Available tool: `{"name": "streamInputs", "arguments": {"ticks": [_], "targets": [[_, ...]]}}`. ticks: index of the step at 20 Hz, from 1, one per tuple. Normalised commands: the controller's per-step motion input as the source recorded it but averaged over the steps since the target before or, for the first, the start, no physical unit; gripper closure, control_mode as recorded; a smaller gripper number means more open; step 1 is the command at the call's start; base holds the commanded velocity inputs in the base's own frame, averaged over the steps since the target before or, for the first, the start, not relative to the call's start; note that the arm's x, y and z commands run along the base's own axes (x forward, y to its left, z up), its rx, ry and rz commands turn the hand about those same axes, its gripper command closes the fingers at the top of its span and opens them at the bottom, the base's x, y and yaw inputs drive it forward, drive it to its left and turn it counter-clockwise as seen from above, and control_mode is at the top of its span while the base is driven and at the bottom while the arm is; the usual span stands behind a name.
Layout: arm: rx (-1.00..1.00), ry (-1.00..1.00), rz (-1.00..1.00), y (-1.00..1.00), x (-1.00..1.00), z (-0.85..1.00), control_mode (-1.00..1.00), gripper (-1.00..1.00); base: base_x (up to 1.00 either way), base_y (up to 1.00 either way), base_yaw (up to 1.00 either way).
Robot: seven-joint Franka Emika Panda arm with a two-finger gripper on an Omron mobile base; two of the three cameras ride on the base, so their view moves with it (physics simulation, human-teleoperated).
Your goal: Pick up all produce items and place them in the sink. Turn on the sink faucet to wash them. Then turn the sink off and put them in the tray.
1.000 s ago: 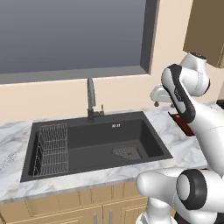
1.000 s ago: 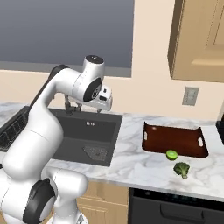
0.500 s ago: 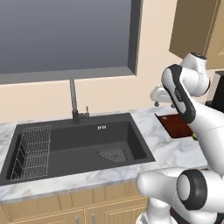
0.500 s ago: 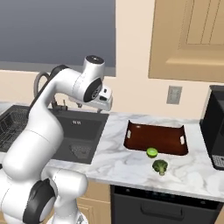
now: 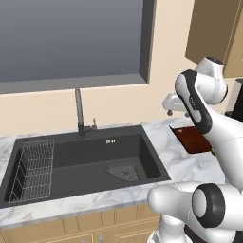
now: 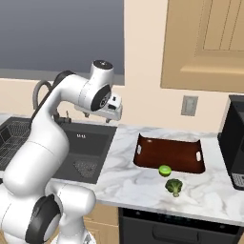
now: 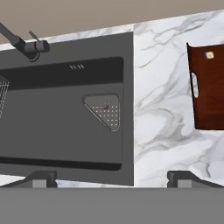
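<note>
Room: kitchen, grey window above a marble bench (image 6: 143,183), wooden cabinets on the wall.
Sink (image 5: 71,156): black basin set in the bench, mesh drain (image 7: 105,109) at its floor, wire rack (image 5: 33,168) at its left end.
Faucet (image 5: 79,114): thin, dark, upright behind the basin, small lever at its base.
Tray (image 6: 171,153): reddish-brown, flat on the bench right of the sink, nothing in it.
Lime (image 6: 165,170): on the bench, touching the tray's front rim.
Broccoli (image 6: 174,186): on the bench just in front of the lime.
Claw (image 7: 111,177): spread wide, holding nothing, high above the sink's right edge, well apart from the produce.
</note>
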Motion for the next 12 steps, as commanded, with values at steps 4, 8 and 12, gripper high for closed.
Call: {"name": "streamInputs", "arguments": {"ticks": [4, 8, 12], "targets": [[0.0, 0.0, 0.0, 0.0, 0.0, 0.0, 1.0, -1.0, 0.55, 0.0, 0.0], [0.0, 0.0, 0.0, 0.0, 0.0, 0.0, 1.0, -1.0, 0.52, 0.01, 0.0], [0.0, 0.0, 0.0, 0.0, 0.0, 0.0, 1.0, -1.0, 0.04, 0.0, 0.0]]}}
